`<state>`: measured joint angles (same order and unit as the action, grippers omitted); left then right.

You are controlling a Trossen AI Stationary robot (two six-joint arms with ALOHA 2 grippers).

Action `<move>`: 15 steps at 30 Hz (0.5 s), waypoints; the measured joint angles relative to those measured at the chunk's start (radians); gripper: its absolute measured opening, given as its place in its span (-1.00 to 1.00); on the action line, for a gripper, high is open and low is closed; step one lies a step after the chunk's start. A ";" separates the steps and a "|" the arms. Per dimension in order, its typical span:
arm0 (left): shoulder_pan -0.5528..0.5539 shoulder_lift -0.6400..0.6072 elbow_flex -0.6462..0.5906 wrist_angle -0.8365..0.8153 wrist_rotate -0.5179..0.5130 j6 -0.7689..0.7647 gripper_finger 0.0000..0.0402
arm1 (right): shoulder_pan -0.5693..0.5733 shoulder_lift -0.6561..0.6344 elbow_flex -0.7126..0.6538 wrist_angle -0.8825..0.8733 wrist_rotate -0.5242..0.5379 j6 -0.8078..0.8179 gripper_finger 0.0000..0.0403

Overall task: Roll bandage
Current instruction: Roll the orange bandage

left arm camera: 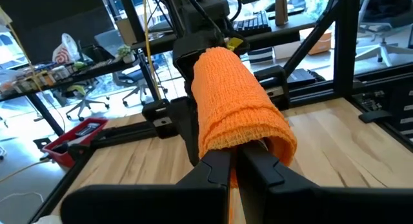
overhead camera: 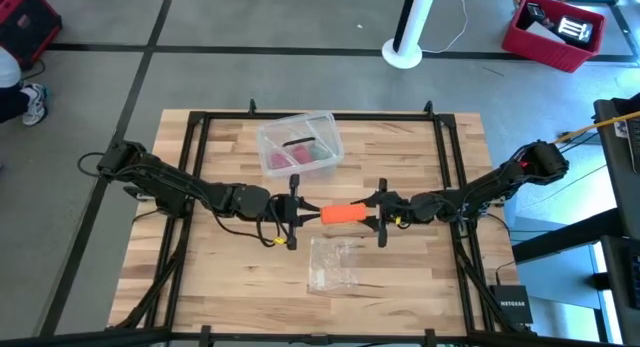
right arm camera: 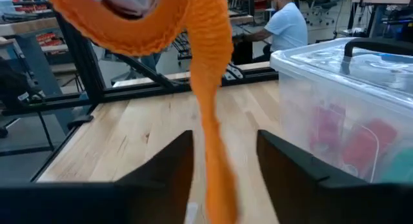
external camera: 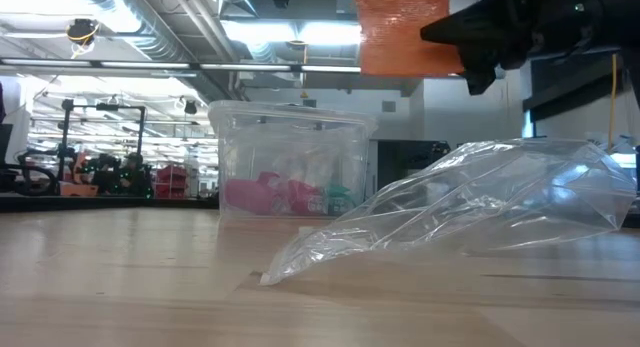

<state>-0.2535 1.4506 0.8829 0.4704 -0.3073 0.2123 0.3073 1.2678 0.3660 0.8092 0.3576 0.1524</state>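
Note:
The orange bandage [overhead camera: 342,214] is a stubby roll hanging above the middle of the table, between my two grippers. My left gripper [overhead camera: 296,211] comes in from the table's left and is shut, its fingers going into the roll's end [left arm camera: 239,161]. My right gripper [overhead camera: 380,215] faces it from the right and is open. In the right wrist view a loose tail of the bandage [right arm camera: 211,130] hangs down between its two fingers [right arm camera: 174,162]; I see no touch there. The low view shows the roll [external camera: 400,32] high over the table. My left gripper has its shut fingers [left arm camera: 216,169] pushed into the open end of the roll [left arm camera: 261,139], with a sliver of orange fabric showing between them. The fingers come level from the table's left and lie along the roll. The roll is lifted clear of the table, lying about level.
A clear plastic box [overhead camera: 300,142] with red and green contents stands behind the grippers, toward the far edge. A crumpled clear plastic wrapper [overhead camera: 335,262] lies on the wood in front of them. Black frame rails [overhead camera: 200,147] run around the tabletop.

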 joint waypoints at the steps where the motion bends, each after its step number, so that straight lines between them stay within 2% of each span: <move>1: 0.000 0.000 0.000 0.002 0.000 -0.001 -0.98 | 0.000 0.000 0.000 -0.004 -0.001 -0.002 -0.27; 9: 0.000 0.000 0.000 0.048 0.013 -0.008 -0.98 | 0.000 0.000 0.000 -0.004 -0.010 -0.030 -0.93; 15: 0.011 0.000 0.000 0.130 0.007 0.036 -0.98 | 0.001 0.000 0.000 0.006 -0.010 -0.007 -0.92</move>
<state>-0.2429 1.4509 0.8829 0.6008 -0.3005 0.2485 0.3084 1.2678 0.3662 0.8156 0.3473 0.1452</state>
